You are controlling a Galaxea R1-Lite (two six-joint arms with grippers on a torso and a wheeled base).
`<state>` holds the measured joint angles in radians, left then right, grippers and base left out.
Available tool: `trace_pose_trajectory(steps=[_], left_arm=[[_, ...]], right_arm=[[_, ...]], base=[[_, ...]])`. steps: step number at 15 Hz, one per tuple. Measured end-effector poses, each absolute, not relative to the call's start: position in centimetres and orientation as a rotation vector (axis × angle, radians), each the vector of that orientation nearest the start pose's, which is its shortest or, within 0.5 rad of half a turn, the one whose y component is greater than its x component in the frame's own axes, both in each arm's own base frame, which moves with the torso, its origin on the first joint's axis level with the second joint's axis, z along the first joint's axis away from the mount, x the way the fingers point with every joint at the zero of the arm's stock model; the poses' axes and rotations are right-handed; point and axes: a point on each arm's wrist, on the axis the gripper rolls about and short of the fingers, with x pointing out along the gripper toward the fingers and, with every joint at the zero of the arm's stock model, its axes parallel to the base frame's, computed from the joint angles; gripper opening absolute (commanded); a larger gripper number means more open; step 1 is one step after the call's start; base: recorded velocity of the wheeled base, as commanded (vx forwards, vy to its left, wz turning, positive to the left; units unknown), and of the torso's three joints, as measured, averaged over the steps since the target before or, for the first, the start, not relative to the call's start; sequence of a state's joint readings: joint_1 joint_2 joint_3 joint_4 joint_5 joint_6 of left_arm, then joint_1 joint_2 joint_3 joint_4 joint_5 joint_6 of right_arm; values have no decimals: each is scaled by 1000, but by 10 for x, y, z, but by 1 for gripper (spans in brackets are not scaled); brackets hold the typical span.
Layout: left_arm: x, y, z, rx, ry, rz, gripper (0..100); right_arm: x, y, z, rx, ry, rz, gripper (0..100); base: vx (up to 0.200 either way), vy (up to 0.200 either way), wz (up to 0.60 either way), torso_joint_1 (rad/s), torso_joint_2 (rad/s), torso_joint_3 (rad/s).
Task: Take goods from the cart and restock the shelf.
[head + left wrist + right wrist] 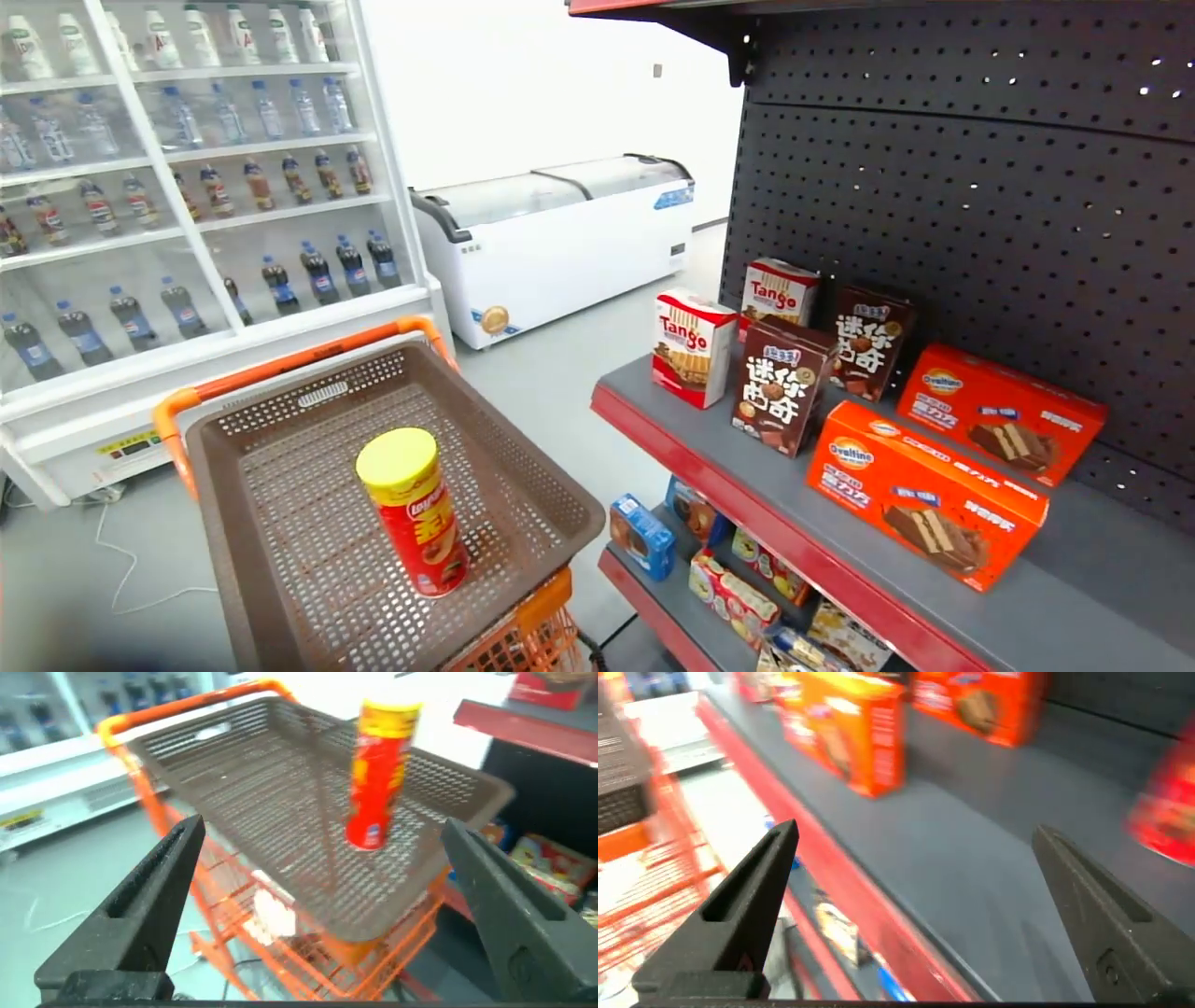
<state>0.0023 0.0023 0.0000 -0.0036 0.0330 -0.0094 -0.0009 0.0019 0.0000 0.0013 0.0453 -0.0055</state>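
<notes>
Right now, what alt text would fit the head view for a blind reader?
A red chip can with a yellow lid stands upright in a brown basket on an orange cart. Right of it, a grey shelf holds snack boxes; a glass-door drinks cooler stands behind.

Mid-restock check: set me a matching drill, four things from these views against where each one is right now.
Things:
1. chip can
2. orange boxes
3. left gripper
4. right gripper

Places:
A. open, over the shelf board
B. upright in the brown basket
C. lying lengthwise on the shelf board, in front of the pegboard
D. open, facing the brown basket

Pairs: 1-B, 2-C, 3-D, 4-A.
</notes>
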Motion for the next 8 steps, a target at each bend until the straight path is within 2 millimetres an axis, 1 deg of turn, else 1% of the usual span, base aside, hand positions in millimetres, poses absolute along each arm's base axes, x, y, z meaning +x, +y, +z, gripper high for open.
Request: trace_pose_trajectory(steps=[1,2,4,6,7,8], left_arm=[[-23,1,76,-7,-3,43,100],[-24,1,83,0,-23,39,100],[-29,1,109,39,-48,13,100],[-30,1,150,89,-31,-10,100],[-25,1,172,108,5,-22,100],[-16,1,190,120,48,-30,100]], right_arm=[[-23,1,76,-5,2,44,100],[-23,1,75,-6,4,45,100],[-23,1,75,-5,3,44,100],[-23,1,75,-6,3,45,100],[-23,1,75,-6,3,45,100],[-23,1,75,-5,3,45,100]], base=[[0,0,0,0,0,0],[0,0,0,0,0,0],[0,0,0,0,0,0],[0,0,0,0,0,0],[0,0,0,0,0,0],[0,0,0,0,0,0]])
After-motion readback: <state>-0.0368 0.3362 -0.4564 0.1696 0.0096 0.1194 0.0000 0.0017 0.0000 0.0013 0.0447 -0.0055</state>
